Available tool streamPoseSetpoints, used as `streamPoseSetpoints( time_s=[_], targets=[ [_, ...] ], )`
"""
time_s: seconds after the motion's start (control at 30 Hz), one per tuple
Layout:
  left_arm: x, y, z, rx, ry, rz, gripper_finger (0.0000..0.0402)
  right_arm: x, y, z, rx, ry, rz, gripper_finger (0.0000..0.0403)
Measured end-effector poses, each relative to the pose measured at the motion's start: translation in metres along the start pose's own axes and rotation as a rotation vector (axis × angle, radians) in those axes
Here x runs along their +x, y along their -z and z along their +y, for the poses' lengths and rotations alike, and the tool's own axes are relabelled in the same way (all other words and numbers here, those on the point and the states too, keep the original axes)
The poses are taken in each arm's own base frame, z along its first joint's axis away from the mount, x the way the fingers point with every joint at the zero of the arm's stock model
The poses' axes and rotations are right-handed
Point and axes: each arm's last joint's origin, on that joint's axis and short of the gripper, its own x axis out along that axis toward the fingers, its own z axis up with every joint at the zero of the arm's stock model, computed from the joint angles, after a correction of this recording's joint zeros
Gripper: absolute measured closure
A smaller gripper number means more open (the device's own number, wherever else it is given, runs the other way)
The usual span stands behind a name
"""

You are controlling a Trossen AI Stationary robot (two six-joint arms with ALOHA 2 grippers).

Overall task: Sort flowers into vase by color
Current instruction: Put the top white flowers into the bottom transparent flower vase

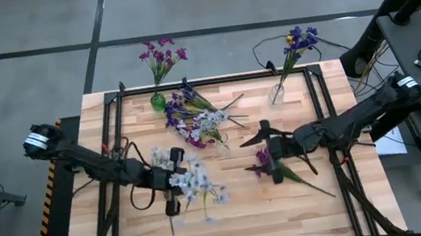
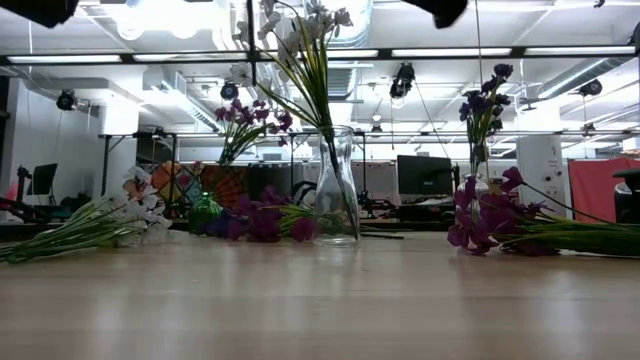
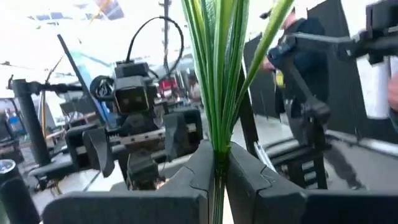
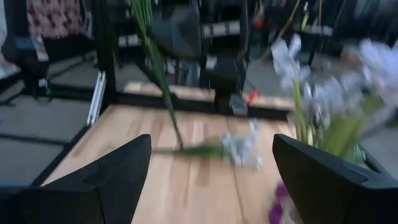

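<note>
- Nearest the left wrist camera, the left gripper (image 3: pixel 217 177) is clamped on a bunch of thin green stems that rise toward the top centre of the frame.
- In the high view those stems belong to the white-lavender spray (image 1: pixel 194 181), lower centre-left.
- The right gripper (image 1: pixel 268 149), centre-right, has its jaws wide apart above the magenta spray (image 1: pixel 263 158); it grips nothing.
- Done, judging by the layout: the green vase (image 1: pixel 158 102), upper centre-left, holds magenta; the clear vase (image 1: pixel 276 95), upper centre-right, holds blue-violet.
- Left: the mixed pile (image 1: pixel 194 116) at centre, plus both sprays at the grippers.
</note>
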Motion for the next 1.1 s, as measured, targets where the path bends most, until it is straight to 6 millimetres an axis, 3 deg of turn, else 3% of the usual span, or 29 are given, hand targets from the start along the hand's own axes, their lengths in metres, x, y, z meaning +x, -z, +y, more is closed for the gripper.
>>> streamPoseSetpoints(
  time_s=[0.3, 0.53, 0.67, 0.9, 1.1],
  targets=[
    [0.019, 0.025, -0.007, -0.018, -0.097, 0.084, 0.0393, 0.043, -0.008, 0.012, -0.049, -0.031, -0.071, 0.0076],
    [0.031, 0.03, -0.009, -0.015, -0.135, 0.107, 0.0393, 0.069, -0.024, 0.02, -0.055, -0.056, -0.093, 0.0076],
    [0.034, 0.03, -0.009, -0.014, -0.16, 0.112, 0.0393, 0.083, -0.022, 0.026, -0.086, -0.061, -0.079, 0.0076],
    [0.031, 0.03, -0.008, -0.022, -0.184, 0.117, 0.0393, 0.093, -0.026, 0.032, -0.104, -0.069, -0.081, 0.0082],
    [0.031, 0.031, -0.008, -0.02, -0.183, 0.122, 0.0393, 0.093, -0.027, 0.032, -0.102, -0.068, -0.085, 0.0128]
  ],
)
